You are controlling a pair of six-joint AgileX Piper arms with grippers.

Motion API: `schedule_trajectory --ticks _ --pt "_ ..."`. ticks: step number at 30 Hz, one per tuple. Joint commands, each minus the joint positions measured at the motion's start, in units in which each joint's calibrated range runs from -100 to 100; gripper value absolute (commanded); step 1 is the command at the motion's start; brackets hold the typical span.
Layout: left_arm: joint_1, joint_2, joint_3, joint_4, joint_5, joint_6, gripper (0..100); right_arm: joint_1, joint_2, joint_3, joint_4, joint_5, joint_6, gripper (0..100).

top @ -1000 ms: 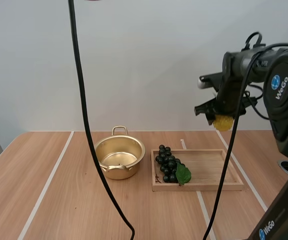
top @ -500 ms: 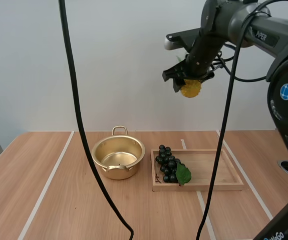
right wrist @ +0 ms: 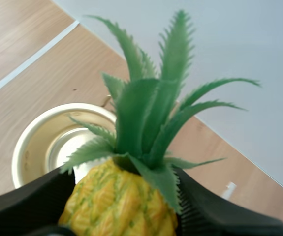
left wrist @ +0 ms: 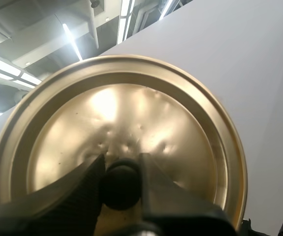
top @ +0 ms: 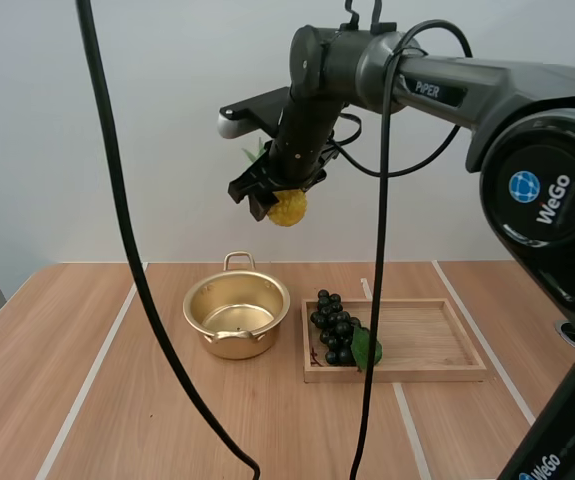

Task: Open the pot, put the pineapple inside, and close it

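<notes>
Right gripper [top: 276, 200]: you have it clamped on the pineapple [top: 289, 209]. The fruit is pinched between both fingers, with its leaf crown standing out past the tips. It hangs high above the table [top: 107, 400] — the open pot [top: 237, 312] lies below, slightly to the left. Left gripper [left wrist: 121, 180]: closed on the black knob [left wrist: 120, 189] of the lid [left wrist: 131, 123] — lid off the pot.

Bunch of dark grapes [top: 335, 338] at the left end of a wooden tray [top: 429, 335] on the wood-grain table [top: 87, 400]
</notes>
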Motion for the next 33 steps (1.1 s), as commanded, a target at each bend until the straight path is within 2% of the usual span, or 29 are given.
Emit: schedule_trajectory --ticks 1,6,11,17,33 --pt "0.09 -0.5 -0.7 0.7 -0.2 -0.2 0 1.0 0.9 -0.6 -0.1 0.9 -0.7 0" --pt "0.09 -0.5 -1.6 0.7 -0.1 -0.2 0 1.9 4.1 -0.6 0.3 2.1 -1.7 0" --pt "0.09 -0.5 -1.6 0.7 2.0 -0.2 0 1.9 7.0 -0.2 4.6 6.1 -1.9 0" --pt "0.09 -0.5 -1.6 0.7 3.7 -0.2 0 1.9 9.4 2.7 9.3 1.6 -5.1 0" --pt "0.09 -0.5 -1.6 0.7 4.6 -0.3 0 1.9 13.8 6.5 12.2 -2.4 -7.8 0"
